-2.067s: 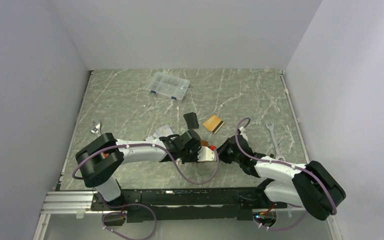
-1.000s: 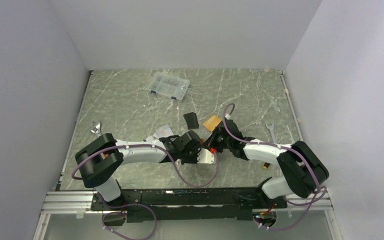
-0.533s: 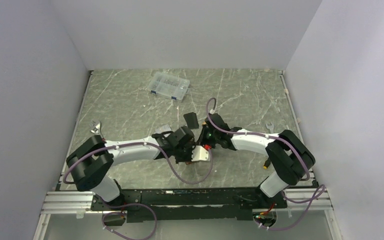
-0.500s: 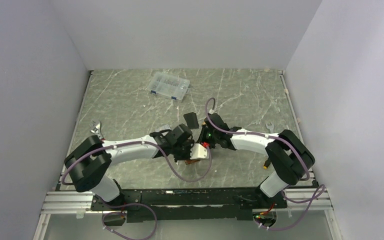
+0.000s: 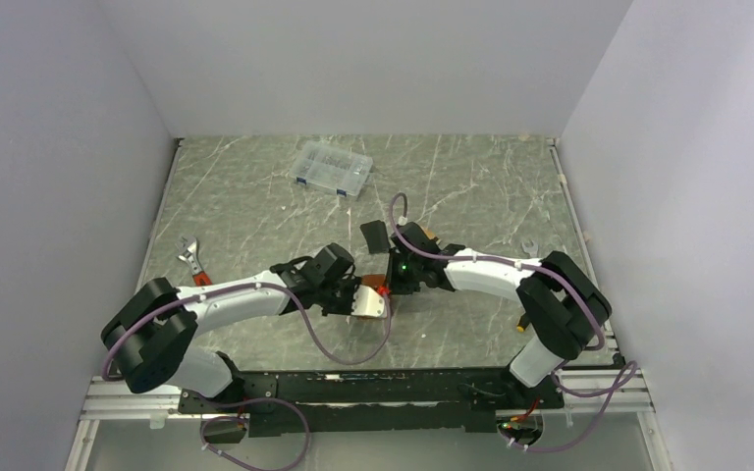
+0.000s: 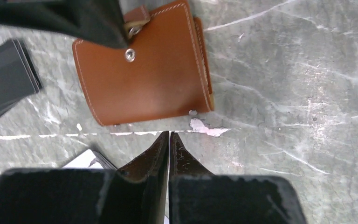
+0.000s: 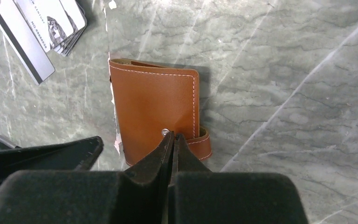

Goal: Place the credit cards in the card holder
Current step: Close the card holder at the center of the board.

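Observation:
The brown leather card holder lies closed on the table, snap stud up and its strap loose at one side. My right gripper is shut, its tips resting on the cover beside the stud. A little short of the holder's near edge, my left gripper is shut and holds nothing. Silver-grey credit cards, one with its dark stripe up, lie fanned beyond the holder. In the top view both grippers meet mid-table and hide the holder.
A small black flat stack lies next to the holder, also in the top view. A clear compartment box sits at the back. One wrench lies at the left, another at the right.
The right arm has swung left and set its shut gripper on the card holder. The left arm has pulled back to the left, off the holder.

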Available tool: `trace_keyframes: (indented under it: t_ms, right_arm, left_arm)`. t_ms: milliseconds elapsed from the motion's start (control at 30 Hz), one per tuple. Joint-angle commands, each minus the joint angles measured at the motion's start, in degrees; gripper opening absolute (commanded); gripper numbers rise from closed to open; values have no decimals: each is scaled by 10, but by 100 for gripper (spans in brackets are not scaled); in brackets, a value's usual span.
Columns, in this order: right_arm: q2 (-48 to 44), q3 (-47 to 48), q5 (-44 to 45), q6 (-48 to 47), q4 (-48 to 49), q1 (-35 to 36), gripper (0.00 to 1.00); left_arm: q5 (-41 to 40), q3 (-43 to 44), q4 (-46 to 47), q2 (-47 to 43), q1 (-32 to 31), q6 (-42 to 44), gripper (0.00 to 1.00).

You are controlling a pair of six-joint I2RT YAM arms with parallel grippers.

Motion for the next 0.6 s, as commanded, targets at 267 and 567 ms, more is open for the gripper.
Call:
trace_keyframes:
  t_ms: [267,567]
  right_arm:
    - [24,42,8,-18,-43,6,2]
    - [36,78,11,-34,-82,6,11]
  left_arm:
    - [-60,-56,128,25,-48,136,14]
    - [-56,-34,90,52,-52,151,10]
